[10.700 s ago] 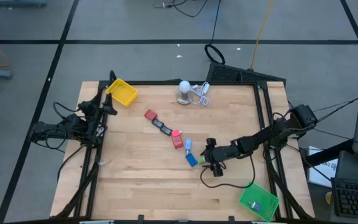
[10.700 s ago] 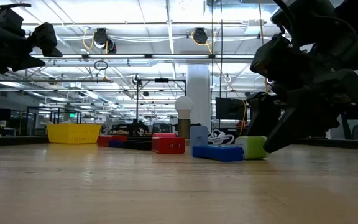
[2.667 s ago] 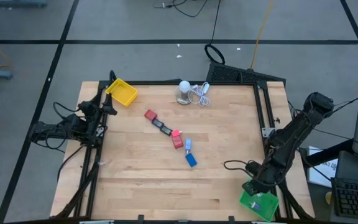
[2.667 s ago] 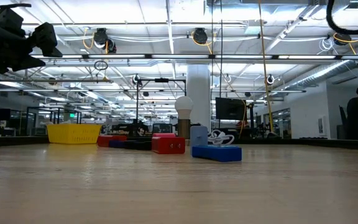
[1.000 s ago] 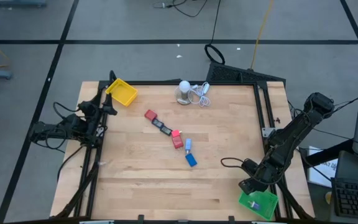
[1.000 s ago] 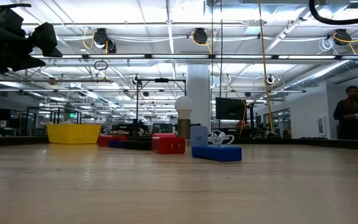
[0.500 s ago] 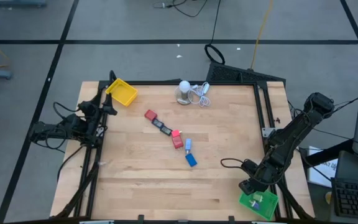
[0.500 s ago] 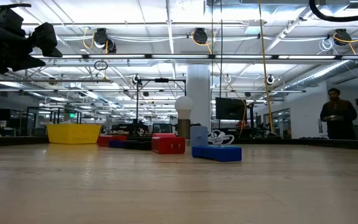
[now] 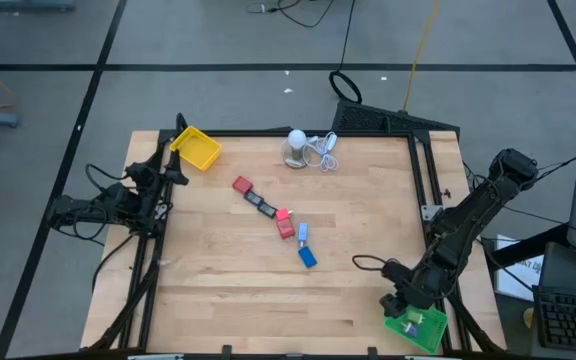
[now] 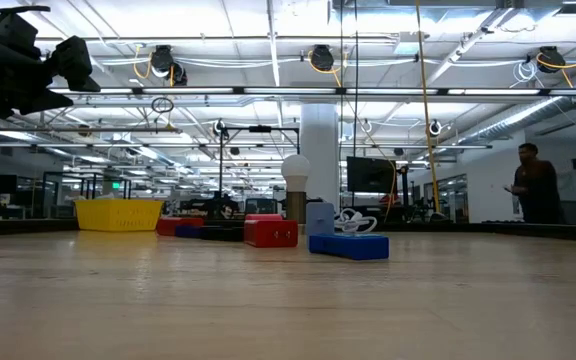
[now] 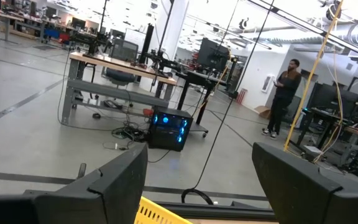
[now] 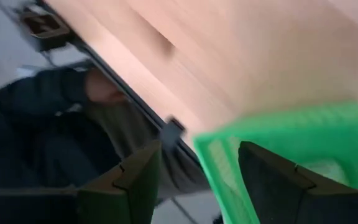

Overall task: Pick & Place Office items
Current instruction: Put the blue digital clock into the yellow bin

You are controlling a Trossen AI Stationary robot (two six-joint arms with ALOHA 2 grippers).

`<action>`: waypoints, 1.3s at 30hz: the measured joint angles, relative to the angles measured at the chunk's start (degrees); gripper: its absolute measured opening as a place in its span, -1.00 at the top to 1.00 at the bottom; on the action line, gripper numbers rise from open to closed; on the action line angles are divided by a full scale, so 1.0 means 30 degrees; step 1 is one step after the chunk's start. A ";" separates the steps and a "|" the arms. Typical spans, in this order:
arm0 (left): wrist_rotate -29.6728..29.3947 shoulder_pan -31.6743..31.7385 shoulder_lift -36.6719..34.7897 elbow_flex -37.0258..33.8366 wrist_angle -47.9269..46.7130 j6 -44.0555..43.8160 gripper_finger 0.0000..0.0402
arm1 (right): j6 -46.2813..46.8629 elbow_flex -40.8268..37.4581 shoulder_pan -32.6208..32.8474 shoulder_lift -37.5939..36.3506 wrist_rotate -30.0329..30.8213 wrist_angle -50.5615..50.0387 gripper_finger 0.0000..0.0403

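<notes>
The office items lie in a slanting row mid-table: a red block [image 9: 242, 185], a dark flat rectangle [image 9: 260, 204], a pink bit [image 9: 284, 214], a second red block [image 9: 287, 229] and two blue blocks [image 9: 303, 234] [image 9: 308, 257]. The low view shows a red block [image 10: 270, 233] and a blue one [image 10: 348, 246] flat on the wood. My right gripper [image 9: 393, 303] [image 12: 197, 180] is open over the far-left corner of the green tray [image 9: 420, 328] [image 12: 291, 143] and holds nothing. My left gripper [image 9: 165, 170] [image 11: 197, 180] waits, open, at the table's left edge.
A yellow tray [image 9: 197, 148] [image 10: 118, 213] sits at the far-left corner. A white round object with coiled cable [image 9: 298, 146] stands at the far edge. The green tray sits at the table's near-right corner. A person [image 10: 530, 185] stands in the room beyond.
My right gripper has moved toward the table's right and near edge above the green tray's corner, staying open. The office items have not moved. The person in the room behind has walked leftward in the low view.
</notes>
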 joint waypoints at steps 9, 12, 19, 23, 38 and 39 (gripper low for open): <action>-0.0001 0.0004 0.0000 0.0000 0.0004 -0.0004 -0.46 | -0.4591 0.0000 -0.0593 0.0000 0.3463 0.1559 0.01; 0.0000 0.0003 0.0000 0.0000 0.0006 -0.0004 -0.46 | -0.6103 0.0000 -0.0748 0.0000 0.3934 0.1713 0.01; -0.0001 0.0007 0.0003 0.0000 0.0004 -0.0004 -0.46 | -1.0013 0.0000 -0.1683 0.0000 0.3973 0.1704 0.02; 0.0000 0.0002 0.0004 0.0000 0.0005 -0.0007 -0.46 | -1.2593 0.0000 -0.2292 0.0000 0.3973 0.1704 0.02; 0.0000 0.0003 0.0003 0.0000 0.0004 -0.0004 -0.46 | -2.3440 0.0000 -0.4609 0.0000 0.3980 0.1697 0.03; 0.0000 0.0006 0.0001 0.0000 0.0006 -0.0001 -0.46 | -2.4066 0.0000 -0.4793 0.0000 0.3980 0.1697 0.03</action>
